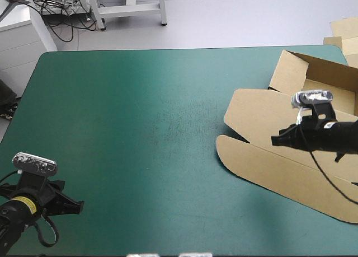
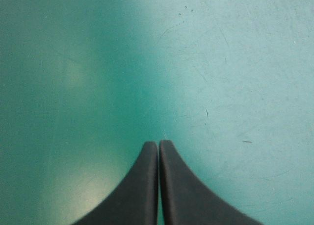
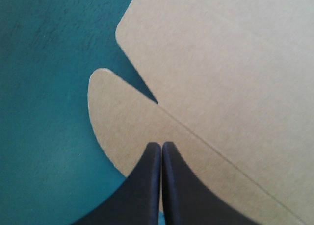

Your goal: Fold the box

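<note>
Right tool (image 3: 161,144), fingers together, over box (image 3: 225,83); more board (image 1: 344,34) beyond.

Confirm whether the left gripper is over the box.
No, the left gripper hangs over bare teal-green cover, far from the box.

box (image 1: 263,120) is running out of view past the table (image 1: 140,128)'s right edge | right gripper (image 1: 275,140) and its arm are covering a strip of the box; the fingertips are not touching it | left gripper (image 1: 80,205)'s arm is being cropped at the near left corner
</note>
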